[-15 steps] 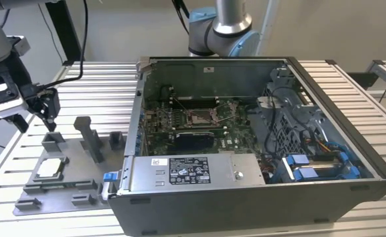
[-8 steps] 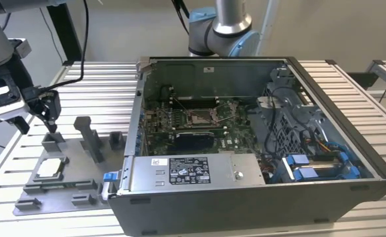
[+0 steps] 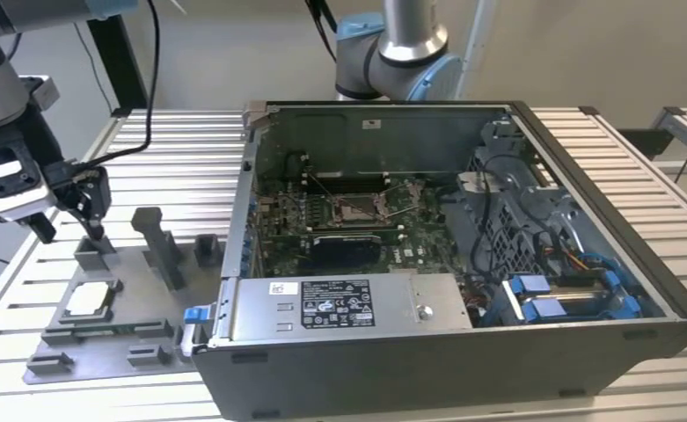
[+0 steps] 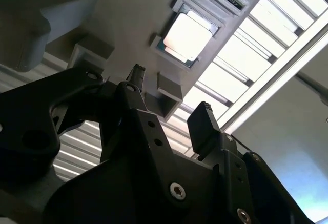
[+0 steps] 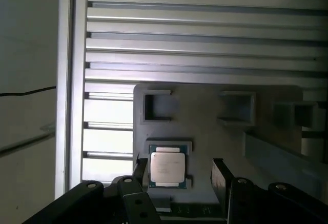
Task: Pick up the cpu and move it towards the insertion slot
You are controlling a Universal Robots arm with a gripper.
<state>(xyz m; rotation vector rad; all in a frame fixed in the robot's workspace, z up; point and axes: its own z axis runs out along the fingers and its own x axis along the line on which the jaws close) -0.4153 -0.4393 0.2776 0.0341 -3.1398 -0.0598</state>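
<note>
Over on the exterior view's left, the tool (image 3: 71,230) hangs above the grey fixture (image 3: 120,347) on the table (image 3: 179,141), jaws wide apart and holding nothing. The cpu (image 3: 89,300) sits flat in its square nest on that fixture, not yet picked up and well apart from the slot (image 3: 359,209) inside the open case (image 3: 437,369).

What I'd worry about: the nest walls hug the chip closely, so a slightly off-centre descent could land a finger on the wall or the lid instead of the edges. A grip on thin edges could also tilt it or let it slip, and a drop onto the socket pins would be ugly.

Writing-wise, there's a white sticker (image 3: 335,303) on the case's metal box and faint print on the cpu lid, both too small to make out.
</note>
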